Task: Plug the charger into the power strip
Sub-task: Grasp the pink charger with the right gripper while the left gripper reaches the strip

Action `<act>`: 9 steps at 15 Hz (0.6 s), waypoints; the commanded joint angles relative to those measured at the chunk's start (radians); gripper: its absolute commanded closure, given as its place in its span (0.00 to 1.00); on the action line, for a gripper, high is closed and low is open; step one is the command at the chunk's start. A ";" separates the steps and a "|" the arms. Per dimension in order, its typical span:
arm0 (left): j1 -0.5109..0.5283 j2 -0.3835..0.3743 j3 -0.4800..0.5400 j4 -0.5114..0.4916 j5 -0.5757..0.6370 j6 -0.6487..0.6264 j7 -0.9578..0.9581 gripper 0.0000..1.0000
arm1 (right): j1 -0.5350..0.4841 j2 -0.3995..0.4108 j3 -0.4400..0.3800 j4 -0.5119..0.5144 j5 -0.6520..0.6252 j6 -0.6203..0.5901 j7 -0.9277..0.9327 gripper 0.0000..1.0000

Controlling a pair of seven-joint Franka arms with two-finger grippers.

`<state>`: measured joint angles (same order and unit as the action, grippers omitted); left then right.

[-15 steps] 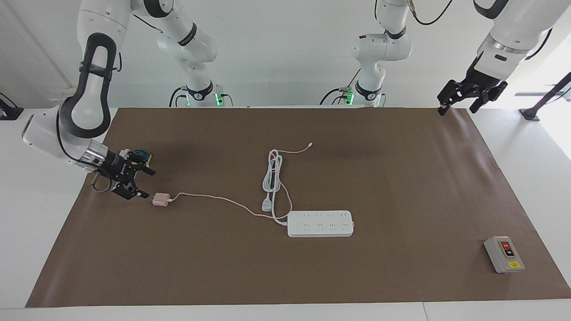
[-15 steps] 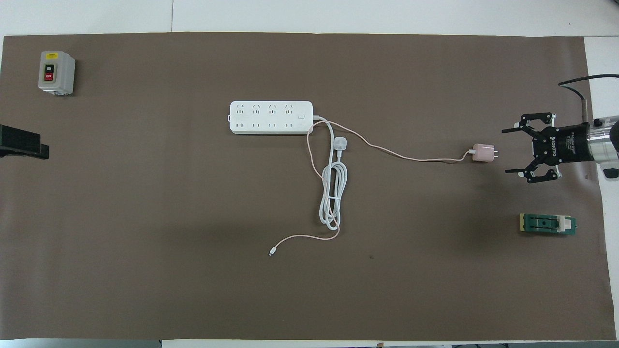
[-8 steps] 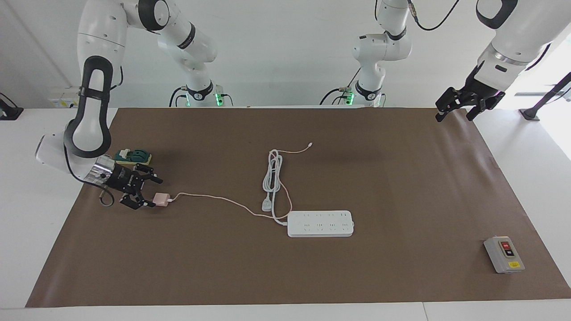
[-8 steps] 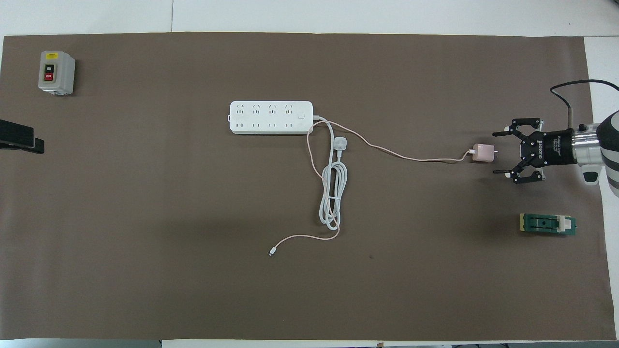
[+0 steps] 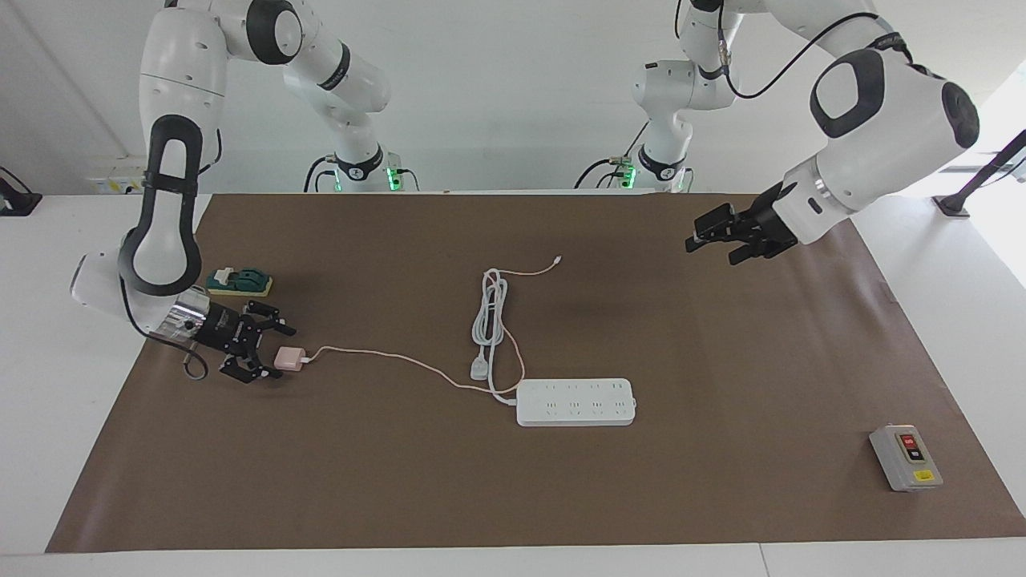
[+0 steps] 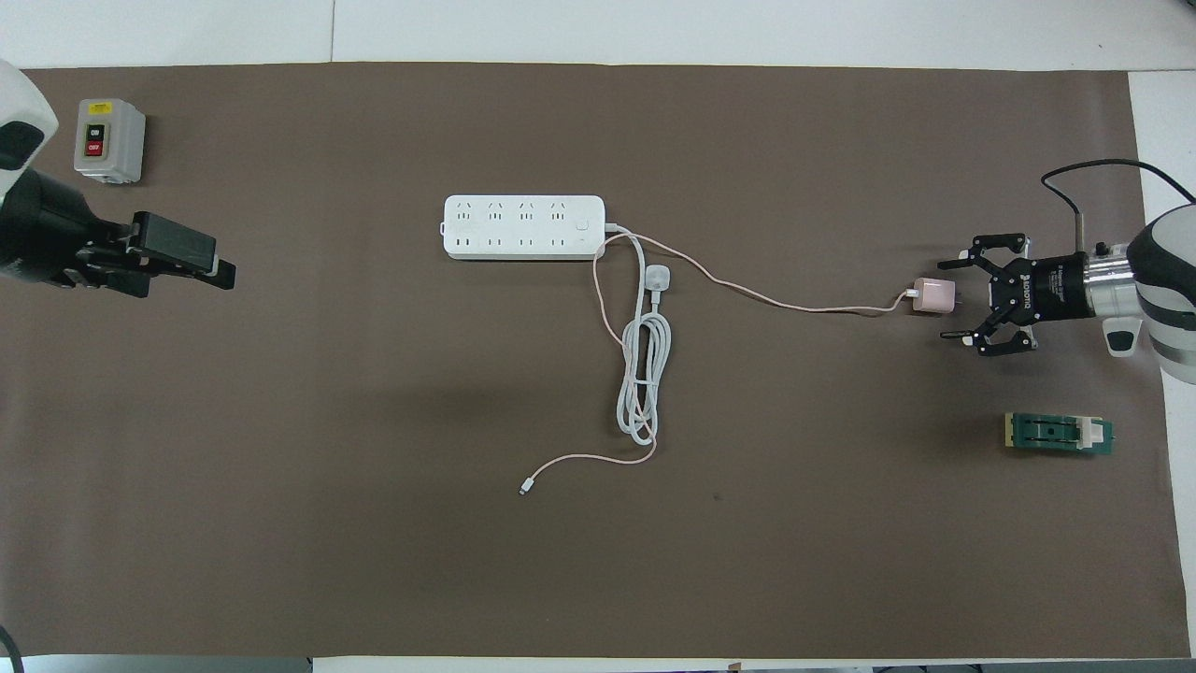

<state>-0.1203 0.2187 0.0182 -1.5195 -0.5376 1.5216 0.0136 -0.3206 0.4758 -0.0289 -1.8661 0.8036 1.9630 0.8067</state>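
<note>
**Right hand open at the charger, power strip well away at mid-surface**

A brown-covered surface [image 5: 721, 481] carries everything. Taking the power strip [image 5: 575, 401] as landmark: it is a long, flat white bar with two rows of outlets, its long axis running from one arm's end of the surface toward the other. The right hand [image 5: 268, 351] sits low, well away from the strip toward the right arm's end, fingers spread open, holding nothing. The charger [image 5: 289, 359], a small pale-pink cube, lies just in front of those open fingers, on the side facing the strip, with its prongs pointing at the hand. Its thin pink cable [image 5: 385, 359] trails back to the strip's near end. The left hand [image 5: 713, 240] hangs open and empty in the air, toward the left arm's end from the strip. The right arm is by far the closer to the charger.
</note>
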 commanded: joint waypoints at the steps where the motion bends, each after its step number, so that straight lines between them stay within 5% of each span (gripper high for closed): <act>1: -0.021 0.106 0.011 0.048 -0.187 0.029 0.017 0.00 | -0.012 0.015 0.007 -0.005 0.029 0.025 -0.053 0.01; 5: -0.018 0.229 0.011 0.068 -0.490 0.037 0.049 0.00 | -0.012 0.015 0.007 -0.008 0.029 0.027 -0.073 0.17; 9: -0.024 0.249 0.011 0.068 -0.568 0.038 0.065 0.00 | -0.009 0.015 0.007 -0.008 0.031 0.031 -0.080 0.98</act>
<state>-0.1368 0.4586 0.0201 -1.4784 -1.0750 1.5625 0.0725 -0.3211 0.4881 -0.0298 -1.8666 0.8057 1.9746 0.7696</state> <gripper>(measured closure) 0.000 0.339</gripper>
